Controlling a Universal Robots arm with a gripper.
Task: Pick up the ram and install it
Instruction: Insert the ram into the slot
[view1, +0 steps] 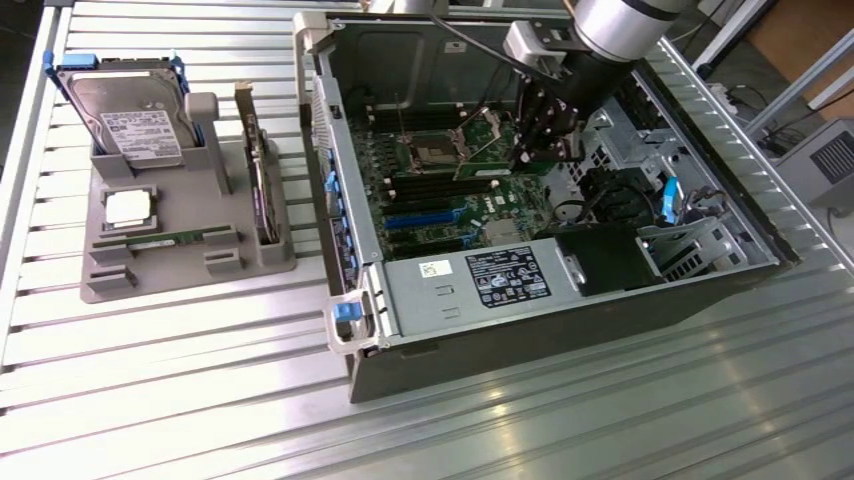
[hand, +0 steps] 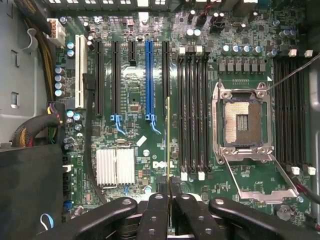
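Gripping the ram (hand: 168, 135) edge-on, the closed gripper (hand: 169, 181) hangs above the motherboard (hand: 131, 92) inside the computer case (view1: 454, 355), and seating it well likely means keeping the stick parallel to the black memory slots (hand: 192, 115) and pressing evenly.

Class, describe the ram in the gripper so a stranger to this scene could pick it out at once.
Start at the open computer case on the slatted metal table and find the gripper above its motherboard. The ram is the thin green board it grips, seen edge-on above the black slots; the only similar stick lies in the grey holder outside the case.
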